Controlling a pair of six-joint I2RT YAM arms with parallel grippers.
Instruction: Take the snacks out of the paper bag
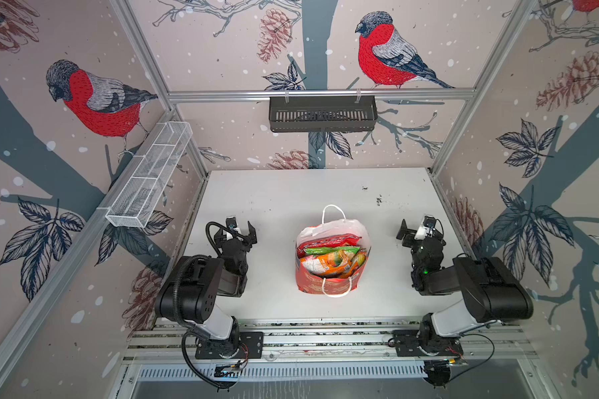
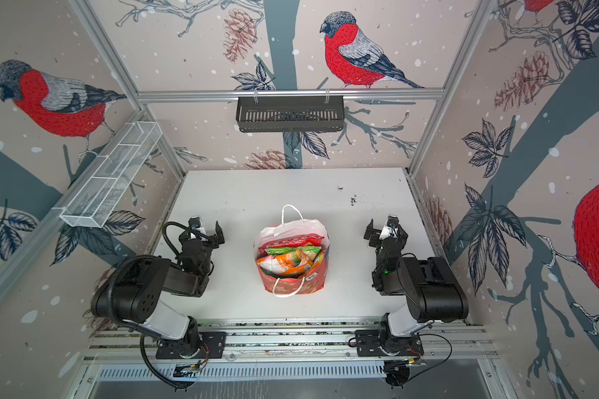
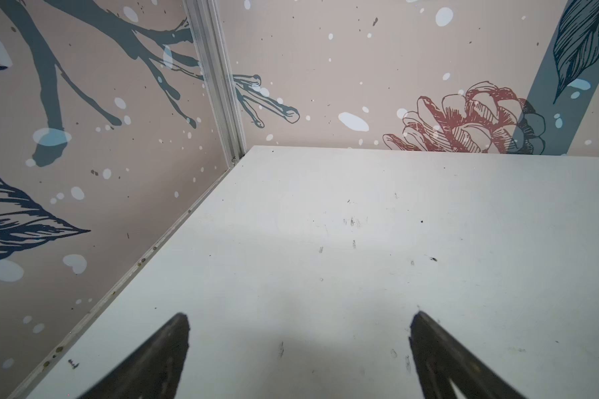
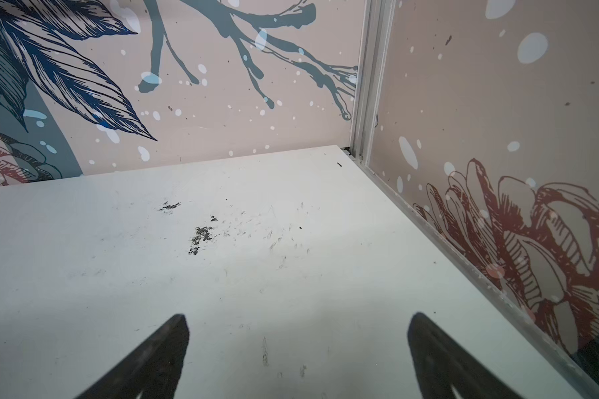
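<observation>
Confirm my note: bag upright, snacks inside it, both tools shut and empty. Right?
Wrong on one count: the left tool and right tool are open, not shut, as each wrist view shows. The bag is upright, snacks inside it, both tools empty.

Robot lab cell
2 arms point(image 1: 194, 293) are sitting on a rail point(image 1: 325, 340); an aluminium frame point(image 1: 320, 94) is enclosing the white table point(image 1: 291, 193).

No legible text anywhere; print on paper bag point(image 1: 311, 282) and snacks point(image 1: 329, 262) too small to read.
</observation>
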